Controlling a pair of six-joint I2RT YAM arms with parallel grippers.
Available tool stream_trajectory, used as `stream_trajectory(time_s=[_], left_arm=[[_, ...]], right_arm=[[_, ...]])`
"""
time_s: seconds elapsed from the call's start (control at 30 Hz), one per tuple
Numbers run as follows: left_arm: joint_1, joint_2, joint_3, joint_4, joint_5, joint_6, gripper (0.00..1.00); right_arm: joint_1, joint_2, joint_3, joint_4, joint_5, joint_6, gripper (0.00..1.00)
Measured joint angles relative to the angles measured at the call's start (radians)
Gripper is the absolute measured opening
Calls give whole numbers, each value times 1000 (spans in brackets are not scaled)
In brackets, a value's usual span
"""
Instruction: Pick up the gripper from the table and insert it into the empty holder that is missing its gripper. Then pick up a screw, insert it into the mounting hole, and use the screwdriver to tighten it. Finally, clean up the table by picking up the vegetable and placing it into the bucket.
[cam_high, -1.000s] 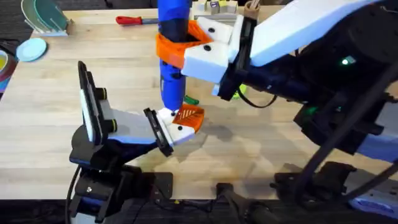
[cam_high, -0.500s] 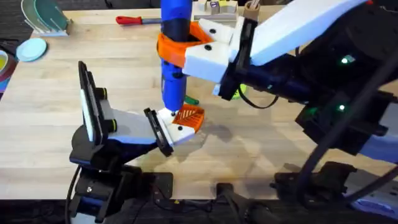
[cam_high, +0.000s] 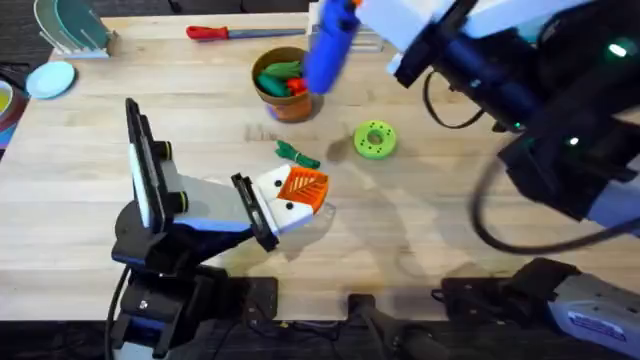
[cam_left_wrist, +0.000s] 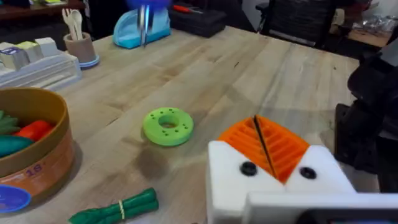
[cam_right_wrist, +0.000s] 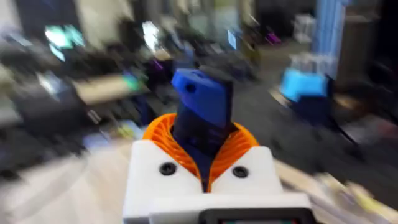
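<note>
since the right gripper (cam_right_wrist: 205, 180) is clamped on the blue screwdriver (cam_high: 328, 45) up near the bucket (cam_high: 280, 100), the vegetable (cam_high: 297, 154) comes next i'd guess. it lies on the table (cam_high: 450, 240) just beside the left gripper (cam_high: 290, 195), whose pads sit closed together. looks light and soft, so pinch its bundled middle.
</note>
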Motion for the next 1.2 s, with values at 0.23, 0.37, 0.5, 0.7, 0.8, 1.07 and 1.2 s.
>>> stream_trajectory(time_s=[0.23, 0.37, 0.5, 0.7, 0.8, 1.07, 1.2], left_arm=[[0, 0, 0, 0, 0, 0, 15], [0, 0, 0, 0, -3, 0, 15], [0, 0, 0, 2, -12, 0, 15], [0, 0, 0, 2, -19, 0, 15], [0, 0, 0, 2, -19, 0, 15], [0, 0, 0, 2, -19, 0, 15], [0, 0, 0, 2, -20, 0, 15]], right_arm=[[-133, 17, -1, -459, 203, -580, 21], [-191, 64, -1, -554, 412, -905, 21], [-246, 145, -1, -638, 561, -1133, 21], [-263, 289, -1, -651, 640, -1284, 21], [-263, 352, 0, -658, 647, -1312, 21], [-253, 427, 17, -780, 677, -1349, 21], [-248, 432, 30, -807, 679, -1336, 336]])
